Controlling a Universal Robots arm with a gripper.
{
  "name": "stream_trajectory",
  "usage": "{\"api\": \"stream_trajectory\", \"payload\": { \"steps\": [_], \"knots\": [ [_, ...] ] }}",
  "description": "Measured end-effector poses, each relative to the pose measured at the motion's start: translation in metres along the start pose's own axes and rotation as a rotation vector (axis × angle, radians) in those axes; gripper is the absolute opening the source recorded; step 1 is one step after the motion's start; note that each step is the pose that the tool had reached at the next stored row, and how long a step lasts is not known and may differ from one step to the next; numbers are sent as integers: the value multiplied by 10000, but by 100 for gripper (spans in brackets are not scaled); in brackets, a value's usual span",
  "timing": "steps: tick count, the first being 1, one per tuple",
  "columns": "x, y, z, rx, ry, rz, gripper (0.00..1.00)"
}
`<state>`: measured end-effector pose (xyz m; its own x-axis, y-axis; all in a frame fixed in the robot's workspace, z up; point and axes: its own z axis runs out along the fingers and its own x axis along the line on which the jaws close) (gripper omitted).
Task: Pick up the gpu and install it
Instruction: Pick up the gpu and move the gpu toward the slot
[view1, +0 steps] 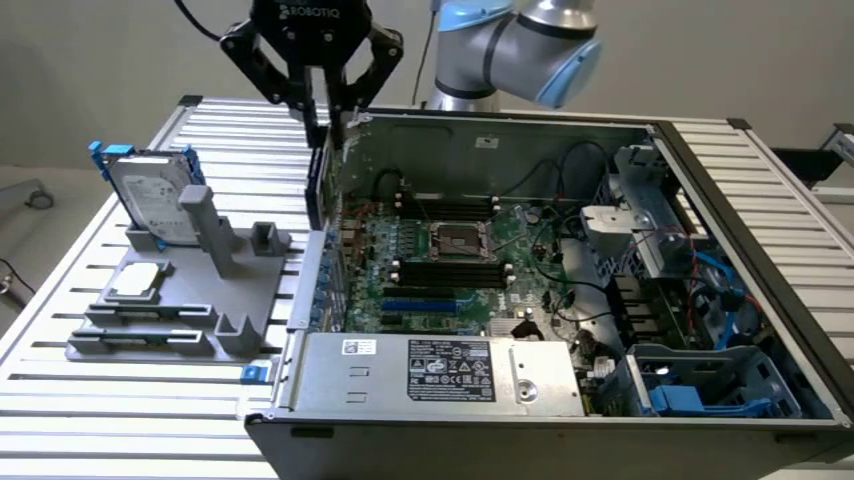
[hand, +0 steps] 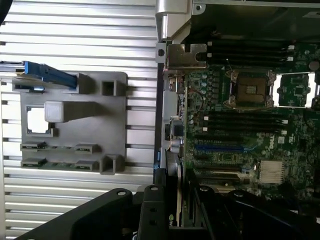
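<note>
- The tool (view1: 320, 105) is pinched onto the top edge of the gpu (view1: 318, 175), which hangs upright and edge-on beneath it.
- The card sits at the wall of the open computer case (view1: 747, 200) on the exterior view's left, above the edge of the motherboard (view1: 441, 245) and not yet seated.
- I'd say the pick-up is done and the install is in hand.
- Seating it looks to call for squaring the card's lower edge to a slot, perhaps the blue slot (view1: 424, 300), and keeping clear of the wall.

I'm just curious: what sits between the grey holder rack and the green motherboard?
In the exterior view, the gpu, held edge-on by the gripper, and the case's wall stand between them.
</note>
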<state>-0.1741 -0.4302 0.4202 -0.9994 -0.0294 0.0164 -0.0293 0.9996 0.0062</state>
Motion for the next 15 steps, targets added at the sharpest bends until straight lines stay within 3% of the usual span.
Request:
{"api": "stream_trajectory", "payload": {
  "steps": [7, 15],
  "knots": [
    [-313, -52, 1, -1, 35, 1, 26],
    [-587, -100, 111, 6, 33, 3, 26]
  ]
}}
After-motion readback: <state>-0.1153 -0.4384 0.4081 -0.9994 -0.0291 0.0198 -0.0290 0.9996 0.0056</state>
